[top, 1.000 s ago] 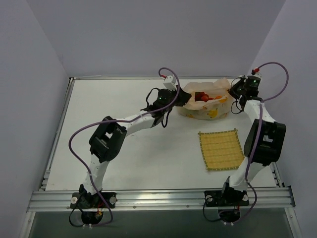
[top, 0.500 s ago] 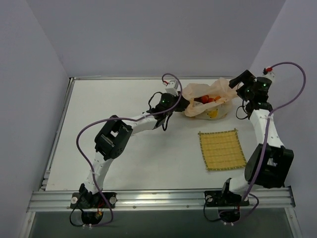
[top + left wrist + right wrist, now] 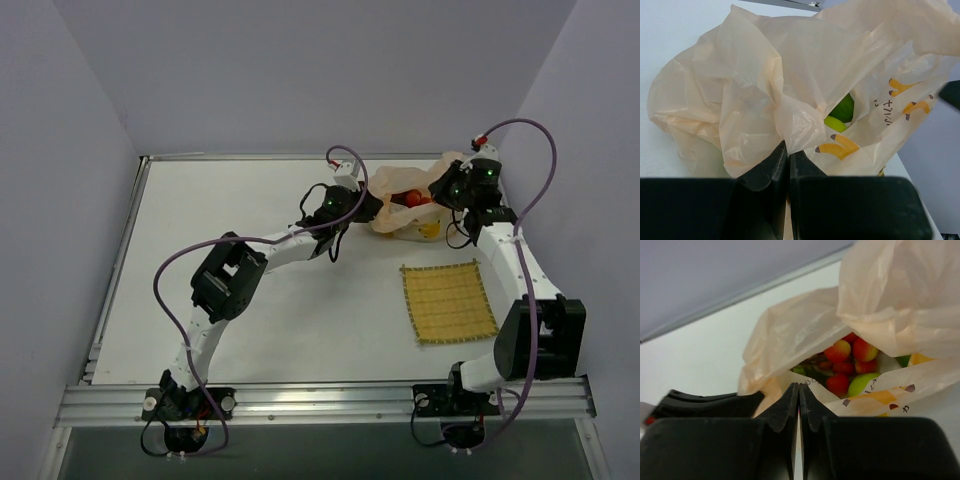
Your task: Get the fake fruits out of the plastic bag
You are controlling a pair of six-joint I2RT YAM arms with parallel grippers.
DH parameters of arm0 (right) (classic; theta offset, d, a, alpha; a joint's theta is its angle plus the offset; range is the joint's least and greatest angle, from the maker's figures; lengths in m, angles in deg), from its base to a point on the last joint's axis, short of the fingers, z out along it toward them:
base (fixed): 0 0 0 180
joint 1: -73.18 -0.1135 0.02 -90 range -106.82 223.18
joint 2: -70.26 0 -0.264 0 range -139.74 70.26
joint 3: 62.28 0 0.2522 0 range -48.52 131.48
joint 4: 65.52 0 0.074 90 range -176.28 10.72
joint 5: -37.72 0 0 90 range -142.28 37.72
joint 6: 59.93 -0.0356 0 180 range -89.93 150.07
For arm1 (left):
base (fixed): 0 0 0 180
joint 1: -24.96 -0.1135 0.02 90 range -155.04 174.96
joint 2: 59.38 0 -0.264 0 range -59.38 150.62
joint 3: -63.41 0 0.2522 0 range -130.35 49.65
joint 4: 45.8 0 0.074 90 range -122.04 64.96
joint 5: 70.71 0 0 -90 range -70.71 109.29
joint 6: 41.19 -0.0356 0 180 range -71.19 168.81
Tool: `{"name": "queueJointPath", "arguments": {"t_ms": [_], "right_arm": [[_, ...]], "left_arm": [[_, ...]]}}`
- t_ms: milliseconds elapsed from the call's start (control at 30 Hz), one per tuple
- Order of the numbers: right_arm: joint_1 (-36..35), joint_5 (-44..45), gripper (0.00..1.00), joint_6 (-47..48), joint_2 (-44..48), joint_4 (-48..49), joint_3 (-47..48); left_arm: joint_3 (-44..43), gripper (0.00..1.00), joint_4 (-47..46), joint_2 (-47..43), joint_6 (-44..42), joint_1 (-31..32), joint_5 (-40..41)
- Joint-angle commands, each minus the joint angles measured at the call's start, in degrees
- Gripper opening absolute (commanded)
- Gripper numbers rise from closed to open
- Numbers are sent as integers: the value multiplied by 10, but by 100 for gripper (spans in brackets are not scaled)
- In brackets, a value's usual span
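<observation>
Pinching thin, crinkly cream-peach plastic bag (image 3: 735,105) by bench's far edge, right of centre: left gripper (image 3: 788,152) clamped on film, right gripper shut, empty. Soft, slippery; grip bunched rim. Glossy red/green plastic fruits (image 3: 850,352) inside prob. light, roll-prone.

Left arm (image 3: 280,240): bent at the elbow; forearm stretched low toward the far centre
Left gripper (image 3: 788,150): fingers pressed together on a bunched fold of the plastic bag (image 3: 755,100)
Right arm (image 3: 515,260): rising steeply from its base; wrist turned leftward
Right gripper (image 3: 798,387): fingers pressed together; tips at the bag's edge; film between them not discernible
</observation>
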State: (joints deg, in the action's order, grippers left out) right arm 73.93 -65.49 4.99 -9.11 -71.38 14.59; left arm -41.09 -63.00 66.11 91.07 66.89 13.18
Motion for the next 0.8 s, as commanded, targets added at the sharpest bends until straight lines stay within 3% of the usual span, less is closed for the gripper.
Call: {"name": "queueJointPath", "arguments": {"t_ms": [0, 233, 533, 767], "right_arm": [[0, -16, 0, 34, -60, -19, 25], [-2, -1, 0, 52, -169, -21, 65], [-28, 87, 0, 48, -92, -19, -69], [-23, 86, 0, 26, -90, 30, -145]], "left_arm": [[-24, 2, -14, -39, -4, -4, 5], [-16, 2, -23, -37, -1, -4, 1], [-21, 2, -35, -16, 14, -4, -6], [6, 2, -48, -24, 16, -3, -2]]}}
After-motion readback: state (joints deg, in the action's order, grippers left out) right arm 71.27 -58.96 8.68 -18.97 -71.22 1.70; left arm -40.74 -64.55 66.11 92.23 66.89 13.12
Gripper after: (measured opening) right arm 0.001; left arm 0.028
